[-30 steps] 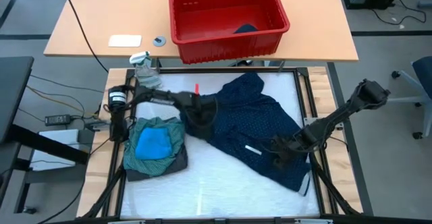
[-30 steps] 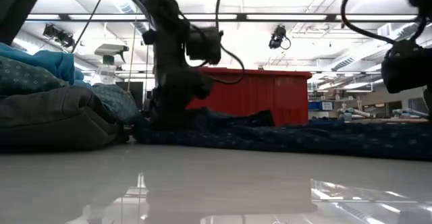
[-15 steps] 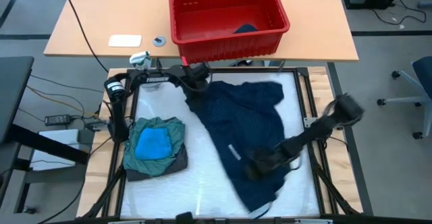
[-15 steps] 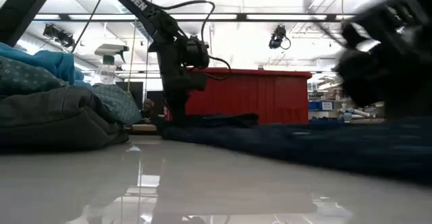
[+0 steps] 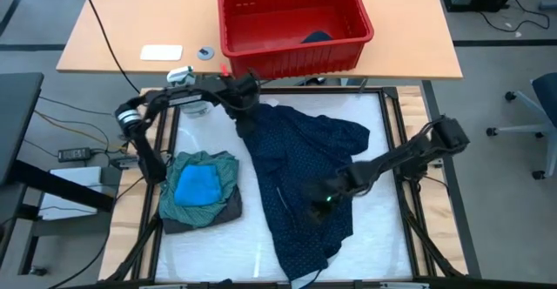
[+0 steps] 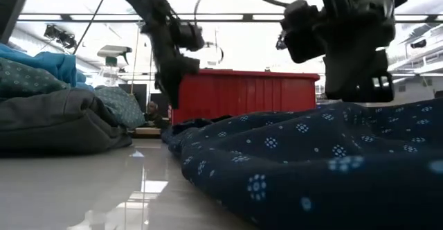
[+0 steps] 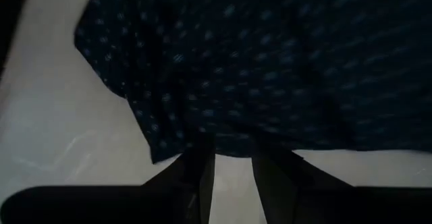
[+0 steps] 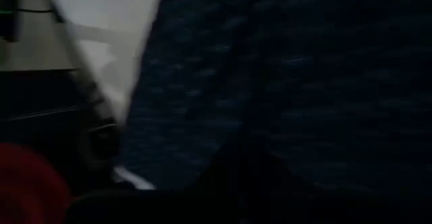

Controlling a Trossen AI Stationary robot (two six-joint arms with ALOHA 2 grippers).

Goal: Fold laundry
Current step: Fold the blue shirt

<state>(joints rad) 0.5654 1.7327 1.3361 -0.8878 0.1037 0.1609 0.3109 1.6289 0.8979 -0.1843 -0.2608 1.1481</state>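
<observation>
The navy dotted piece [image 5: 300, 180] lies spread on the white table, running from the far left toward the near middle. My left gripper [image 5: 246, 115] is part open above its far-left end, also seen in the left wrist view [image 7: 233, 173]. My right gripper [image 5: 318, 205] is shut on the piece near its middle, reaching in from the table's right. At the left lies a folded stack: the bright blue piece [image 5: 197, 184] on the teal-green shirt [image 5: 222, 169], with the dark grey piece [image 5: 228, 209] underneath. My left gripper is above the navy piece [image 7: 233, 143] with its two fingers [image 7: 201, 173] part open, at the far-left end. The fingers point steeply down. The cloth lies low on the table beneath them. My right gripper is shut on the navy piece's middle part [image 5: 306, 191], coming in slanting down from the table's right. The gripper itself hides the place of contact. In the low view the cloth [image 6: 325, 122] rises in a hump up to it.
A red bin [image 5: 296, 58] stands on the wooden table beyond the far edge, something dark inside it. A spray bottle [image 5: 183, 78] stands at the far left corner, close to my left arm. Dark frame rails [image 5: 396, 141] border the white surface. Bare table shows at the near left.
My left gripper has gone up and toward the far left corner, my right gripper toward the table's left, only the right one taking the cloth along. The navy piece has turned about: it ran from the far middle to the near right, and now from the far left to the near middle.
</observation>
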